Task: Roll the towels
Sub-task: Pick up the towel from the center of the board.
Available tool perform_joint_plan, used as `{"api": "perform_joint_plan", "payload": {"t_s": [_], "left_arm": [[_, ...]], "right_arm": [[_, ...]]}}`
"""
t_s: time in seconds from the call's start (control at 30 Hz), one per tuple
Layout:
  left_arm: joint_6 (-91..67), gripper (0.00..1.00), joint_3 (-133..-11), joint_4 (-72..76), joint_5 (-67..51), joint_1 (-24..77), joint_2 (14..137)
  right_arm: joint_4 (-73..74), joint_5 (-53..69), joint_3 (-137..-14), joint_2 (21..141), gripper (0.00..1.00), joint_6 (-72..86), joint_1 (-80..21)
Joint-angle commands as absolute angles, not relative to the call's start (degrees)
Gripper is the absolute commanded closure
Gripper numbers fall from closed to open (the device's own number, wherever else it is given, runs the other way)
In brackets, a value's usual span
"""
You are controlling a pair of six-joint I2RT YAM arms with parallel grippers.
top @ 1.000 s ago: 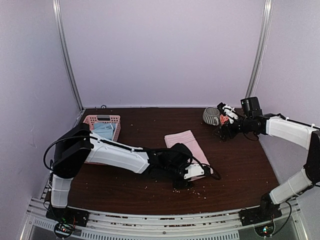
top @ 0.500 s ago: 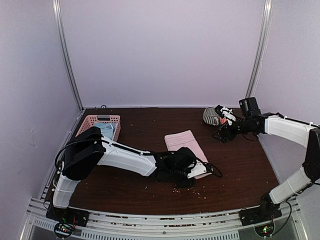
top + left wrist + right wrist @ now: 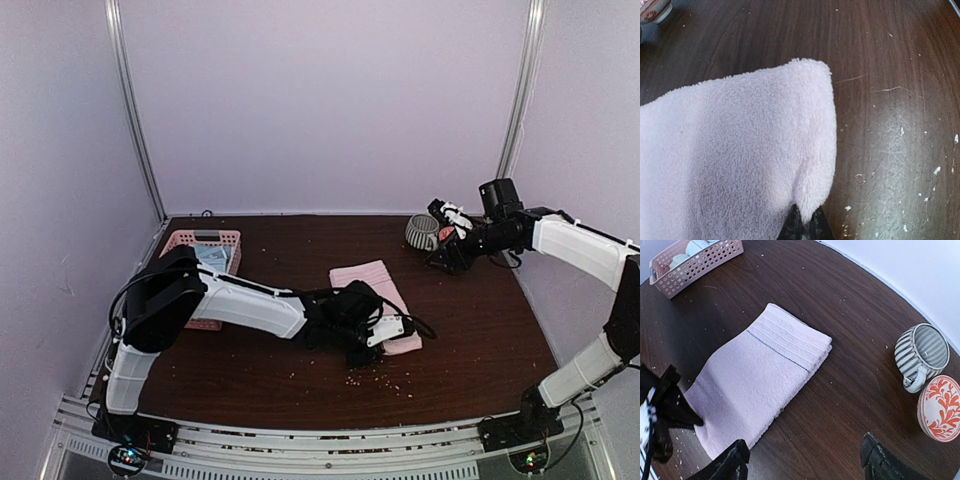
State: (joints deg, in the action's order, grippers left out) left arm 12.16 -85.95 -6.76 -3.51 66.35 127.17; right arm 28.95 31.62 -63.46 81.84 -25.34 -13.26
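Note:
A light pink towel lies folded flat in the middle of the table, its near end lifted slightly. My left gripper is at that near end. In the left wrist view its black fingertips pinch the towel's edge near its middle, shut on it. My right gripper hovers at the back right beside the striped mug. It is open above bare wood to the right of the towel, with nothing between its fingers.
A pink basket holding pale blue cloths stands at the back left. A red-patterned cup sits next to the striped mug. White crumbs dot the dark wooden table near the front.
My left gripper has closed on the towel's near edge and drawn back slightly towards the towel. The right gripper's fingers have narrowed a little and the arm has risen slightly.

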Motion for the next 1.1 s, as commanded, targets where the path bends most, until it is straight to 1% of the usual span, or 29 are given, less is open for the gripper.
{"api": "perform_joint_plan", "payload": {"t_s": [0.0,0.13,0.23,0.3,0.37,0.43,0.57,0.77,0.93,1.07], "left_arm": [[5.88,1.0,-89.19,-13.6,-20.73,60.36,127.63],[-0.21,1.0,-92.93,-14.74,-35.23,57.15,130.41],[-6.96,1.0,-92.47,-11.44,-46.19,54.06,131.59],[-10.67,1.0,-92.02,-9.72,-50.5,52.12,132.61],[-11.37,1.0,-93.72,-11.95,-53.08,51.08,134.21],[-11.52,1.0,-95.0,-13.54,-53.19,50.66,135.08],[-13.25,1.0,-96.92,-14.23,-54.88,50.45,136.92],[-16.86,1.0,-98.39,-15.74,-57.36,49.07,139.65],[-16.31,1.0,-101.42,-19.25,-58.19,48.87,140.67],[-16.06,1.0,-102.34,-20.21,-58.79,48.83,140.97]], "right_arm": [[38.12,33.79,-62.23,76.04,0.22,-32.11,-13.36],[42.99,36.34,-56.66,74.42,0.3,-41.53,-14.35],[43.36,33.11,-52.8,75.11,0.44,-45.83,-16.11],[41.39,33.54,-50.09,74.65,0.47,-47.73,-16.59],[39.1,33.4,-47.95,74.02,0.48,-48.02,-18.53],[36.92,31.81,-47.89,74.43,0.49,-46.93,-22.16],[32.57,29.03,-49.3,76.55,0.5,-45.12,-29.54],[29.79,23.36,-52.27,82.18,0.52,-46.82,-38.53],[25.4,17.89,-52.82,86.07,0.47,-46.14,-42.43],[22.74,16.04,-53.15,88.77,0.47,-45.66,-43.78]]}}
